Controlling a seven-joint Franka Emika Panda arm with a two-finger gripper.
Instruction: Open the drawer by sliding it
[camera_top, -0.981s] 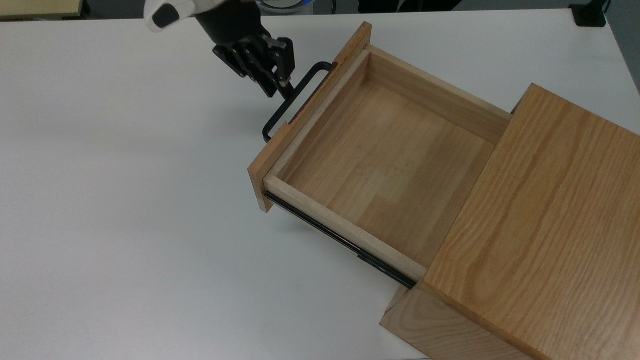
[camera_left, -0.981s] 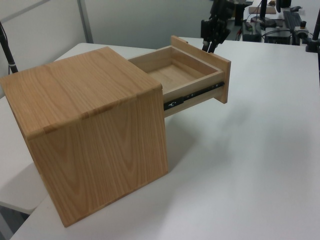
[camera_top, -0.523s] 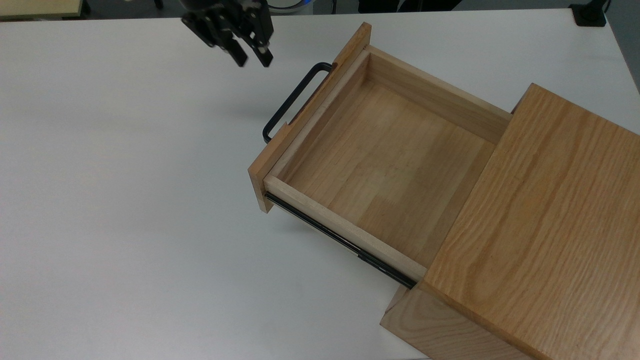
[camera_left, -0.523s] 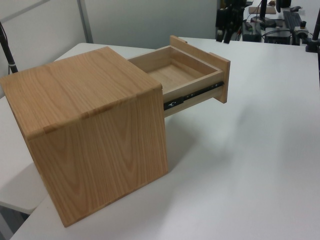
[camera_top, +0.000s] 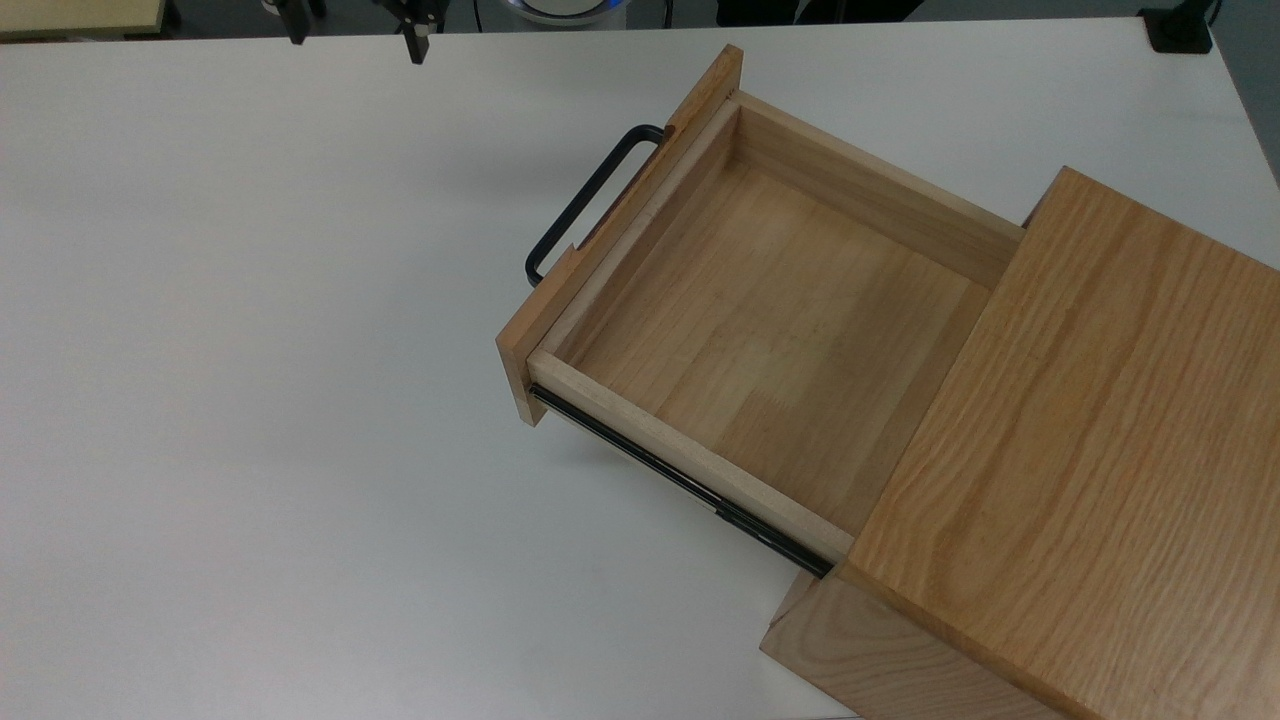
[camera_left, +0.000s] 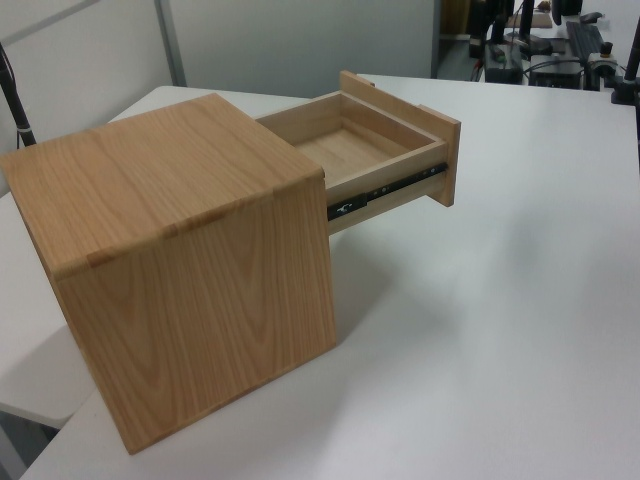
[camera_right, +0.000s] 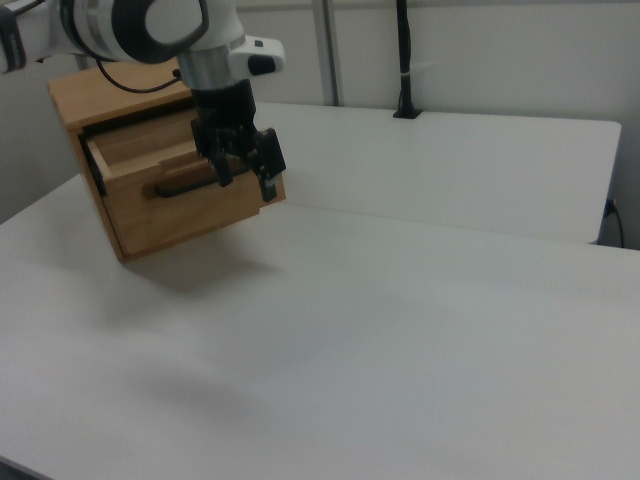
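**Item: sliding drawer, pulled out; gripper released**

Drawer (camera_top: 760, 330): shallow light-wood tray, flat oak front panel (camera_top: 620, 235), black side rail (camera_top: 680, 480). It stands extended well out of the oak casing (camera_top: 1080, 470) on the white table (camera_top: 250, 400), its interior bare. Judged from the length of tray exposed, the opening looks essentially complete.

Handle (camera_top: 585, 205): black U-shaped metal bar on the front panel, standing proud of the wood with a gap behind it. It lies well apart from the jaws, below and to the top view's right of them.

Gripper (camera_right: 243, 168): jaws spread, holding nothing. In the right view it hangs in the air in front of the drawer's panel, fingertips pointing down; in the top view a fingertip (camera_top: 418, 45) shows at the upper edge, clear of the table.

Handling, as estimated: rigid wood and metal, not fragile; the rails should carry the weight, so travel ought to be light and straight along the rail axis. Best hold is the middle of the bar, jaws closing across it. The bar's finish may be slick. A pull off-axis could skew the casing on the table.
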